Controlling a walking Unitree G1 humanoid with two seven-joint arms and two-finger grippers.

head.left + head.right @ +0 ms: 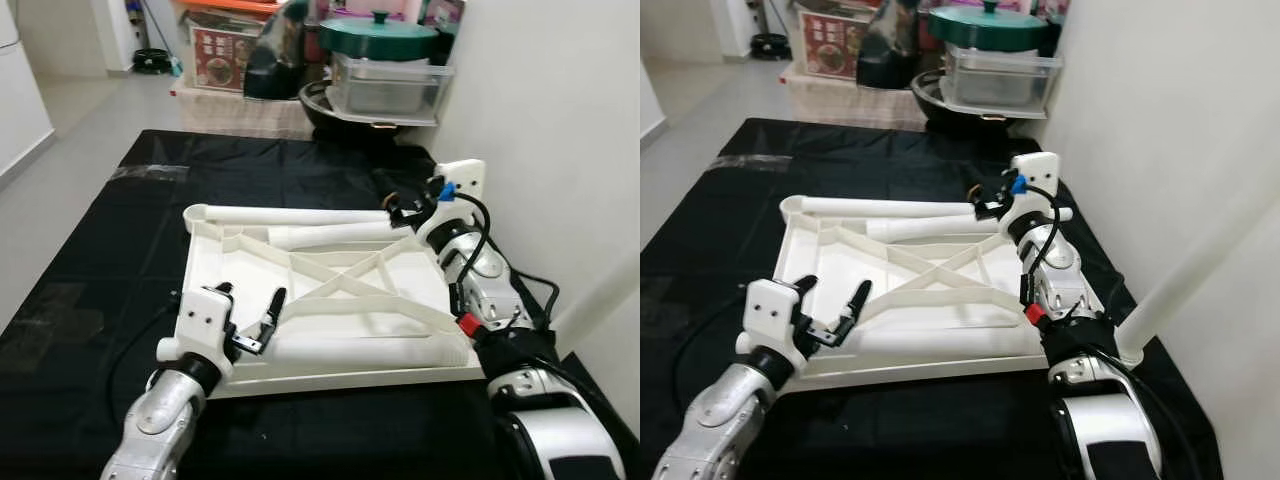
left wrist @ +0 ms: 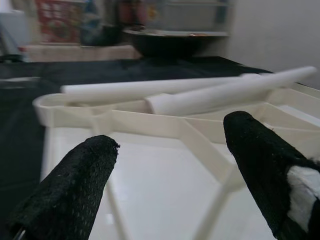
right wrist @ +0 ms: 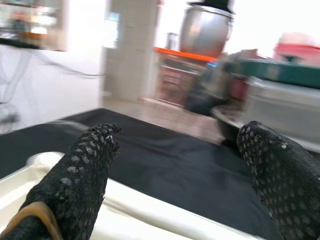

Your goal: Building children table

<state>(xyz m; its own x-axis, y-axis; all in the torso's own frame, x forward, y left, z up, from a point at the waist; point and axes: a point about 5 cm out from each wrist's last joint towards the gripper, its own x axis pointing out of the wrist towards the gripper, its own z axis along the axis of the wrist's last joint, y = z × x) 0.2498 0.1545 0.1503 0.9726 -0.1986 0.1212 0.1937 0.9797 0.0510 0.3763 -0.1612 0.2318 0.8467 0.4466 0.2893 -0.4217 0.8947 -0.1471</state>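
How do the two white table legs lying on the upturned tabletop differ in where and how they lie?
The far leg lies along the tabletop's far edge, near the open right gripper. The near leg lies along the near edge, beside the open left gripper. The far leg runs nearly the full width; the near leg looks about as long. Both are plain white tubes lying flat.

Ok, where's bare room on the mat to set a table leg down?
The black mat lies bare left of the white tabletop, and also between its far edge and the boxes. The tabletop is crowded: two legs at its far end, with the right gripper there and the left gripper at the near left corner.
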